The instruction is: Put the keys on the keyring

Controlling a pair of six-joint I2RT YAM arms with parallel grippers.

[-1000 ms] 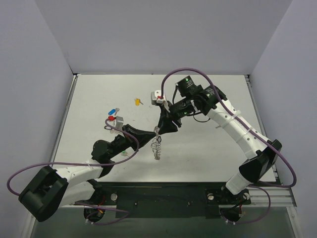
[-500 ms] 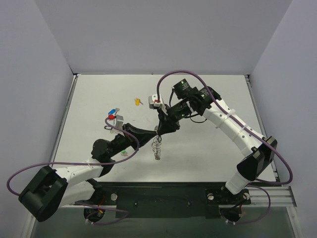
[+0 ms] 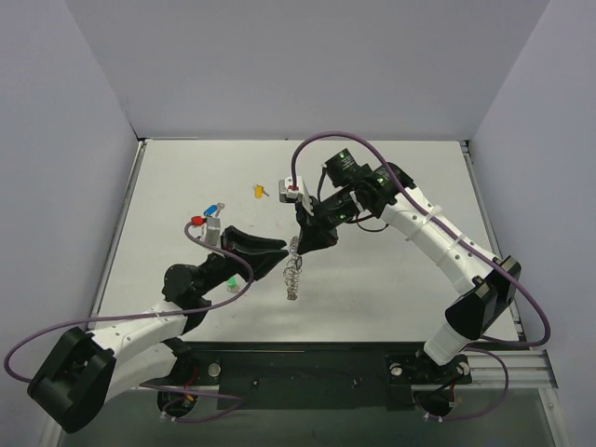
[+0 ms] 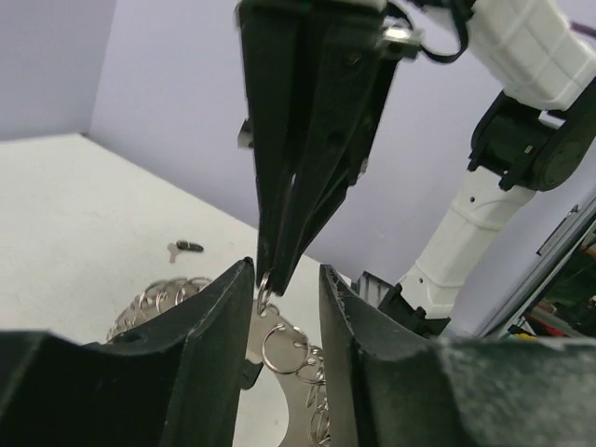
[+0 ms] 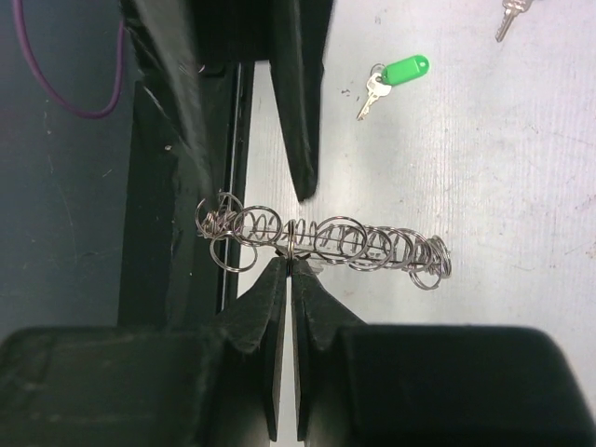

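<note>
Keyring (image 3: 294, 268): a string of linked silver loops near the middle of the bench (image 3: 400, 279). In the top view it runs from the right hand's tips toward the near edge. In the right wrist view it stretches sideways across the frame.
Keyring height: one loop is lifted at the pinch. In the left wrist view the loops to the left hang in the air, well above the bench.
Right hand (image 3: 300, 246): its fingers (image 5: 275, 298) are pressed together. They pinch a single loop partway along the keyring, nearer one end than the other.
Left hand (image 3: 279, 253): partly open and holding nothing. Its two fingertips are close to the keyring's loops, and the right hand's tips are just beyond them. I cannot tell whether either finger touches a loop.
Green key (image 5: 396, 74): lies flat on the bench with a small ring at its head. It is apart from the keyring and far below the left hand.
Yellow key (image 3: 259, 191): lies on the bench toward the far side, well apart from the keyring.
Blue key (image 3: 214, 207): lies on the bench to the left of the yellow key, near the left arm's wrist.
</note>
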